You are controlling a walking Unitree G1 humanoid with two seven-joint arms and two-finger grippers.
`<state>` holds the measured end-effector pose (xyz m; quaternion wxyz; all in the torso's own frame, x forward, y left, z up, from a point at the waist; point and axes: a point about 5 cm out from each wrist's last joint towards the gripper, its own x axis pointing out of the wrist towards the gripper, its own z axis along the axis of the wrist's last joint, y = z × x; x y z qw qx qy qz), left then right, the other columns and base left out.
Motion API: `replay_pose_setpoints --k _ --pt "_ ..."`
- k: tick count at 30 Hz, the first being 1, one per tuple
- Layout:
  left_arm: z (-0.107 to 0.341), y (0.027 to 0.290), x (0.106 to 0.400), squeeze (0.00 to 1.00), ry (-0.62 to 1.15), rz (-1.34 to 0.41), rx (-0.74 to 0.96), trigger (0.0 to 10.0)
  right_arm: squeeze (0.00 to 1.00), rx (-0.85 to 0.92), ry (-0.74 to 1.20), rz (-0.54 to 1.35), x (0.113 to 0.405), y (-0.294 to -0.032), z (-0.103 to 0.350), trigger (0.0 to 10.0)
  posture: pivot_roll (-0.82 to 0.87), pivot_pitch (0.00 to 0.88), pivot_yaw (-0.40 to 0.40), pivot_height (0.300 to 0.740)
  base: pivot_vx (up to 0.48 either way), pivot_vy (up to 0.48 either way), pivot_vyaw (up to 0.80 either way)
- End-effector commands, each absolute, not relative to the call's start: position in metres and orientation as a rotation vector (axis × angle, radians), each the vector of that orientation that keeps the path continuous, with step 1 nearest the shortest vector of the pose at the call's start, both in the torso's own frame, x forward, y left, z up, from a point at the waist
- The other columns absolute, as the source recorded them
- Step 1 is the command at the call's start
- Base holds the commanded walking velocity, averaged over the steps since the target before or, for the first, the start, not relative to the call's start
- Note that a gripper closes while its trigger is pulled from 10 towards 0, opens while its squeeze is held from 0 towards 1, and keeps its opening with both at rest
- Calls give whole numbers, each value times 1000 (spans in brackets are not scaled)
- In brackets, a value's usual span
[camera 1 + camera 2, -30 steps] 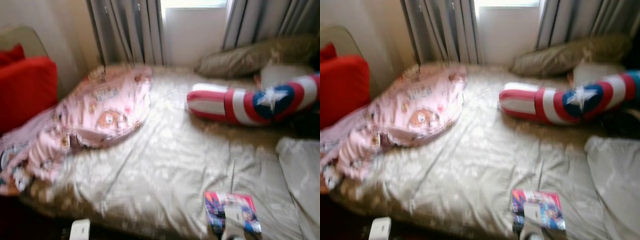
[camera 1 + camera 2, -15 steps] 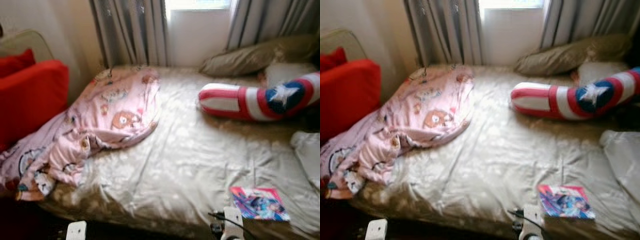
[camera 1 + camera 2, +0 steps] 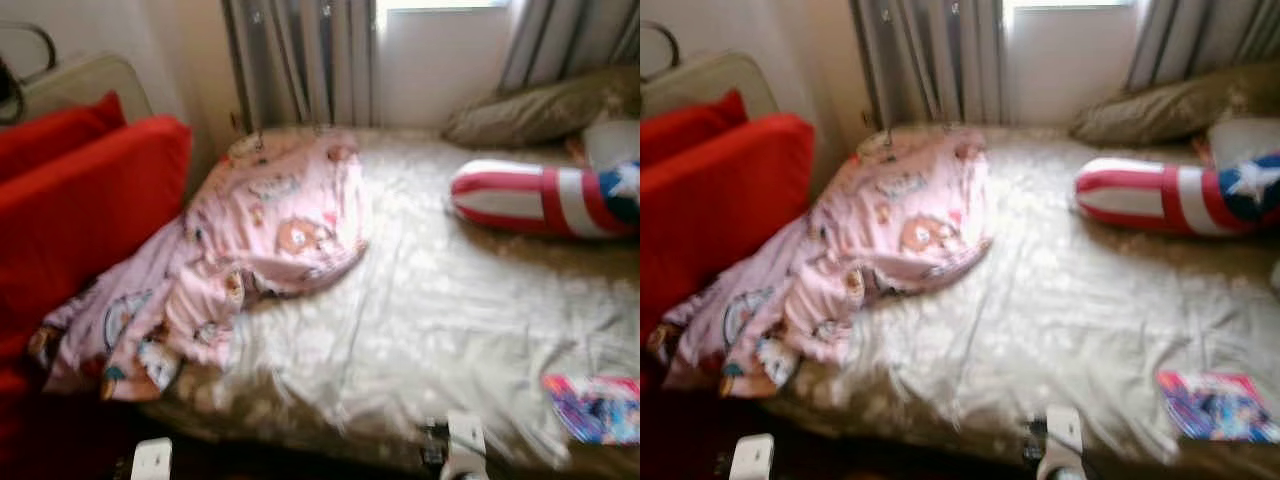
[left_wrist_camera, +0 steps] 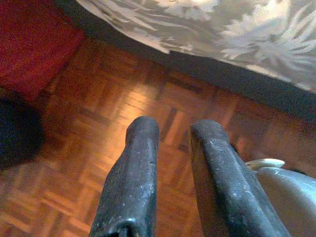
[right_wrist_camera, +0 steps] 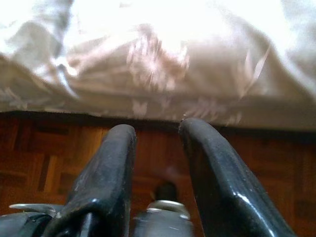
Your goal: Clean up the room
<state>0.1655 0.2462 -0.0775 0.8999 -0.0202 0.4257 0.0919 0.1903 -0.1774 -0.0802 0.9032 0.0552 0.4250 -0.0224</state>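
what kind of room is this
Most likely a bedroom, perhaps a child's: a bed with a rumpled satin sheet, a pink cartoon-print blanket bunched at one end, pillows by the curtained window, and a parquet floor below.

I see a bed (image 3: 440, 300) under a pale flowered sheet spanning most of the scene. Red cushions (image 3: 90, 210) sit against its left side. Grey curtains (image 3: 300, 60) frame a bright window (image 3: 440, 50) at the far wall. At far right an olive pillow (image 3: 540, 105) lies behind a red-and-white striped bolster (image 3: 540, 198). Parquet floor (image 4: 98, 108) runs along the bed's near edge.
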Motion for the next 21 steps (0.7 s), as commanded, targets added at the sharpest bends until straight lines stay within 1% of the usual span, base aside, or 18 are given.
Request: replay_pose_setpoints --k 1,10,13,19,21 --pt "-79 245 164 0 889 184 -39 10000 0 101 902 -58 184 -182 -83 10000 48 0 74 740 0 480 0" --pt "-79 245 163 0 890 187 -40 10000 0 95 906 -52 183 -182 -83 10000 49 0 73 740 0 480 0" --pt "-80 236 168 0 886 176 -41 10000 0 94 907 -49 183 -181 -84 10000 49 0 74 740 0 480 0" --pt "-79 231 171 0 880 169 -41 10000 0 93 908 -46 183 -180 -84 10000 50 0 74 740 0 480 0" --pt "-79 229 172 0 873 162 -39 10000 0 90 908 -43 183 -179 -84 10000 50 0 74 740 0 0 0"
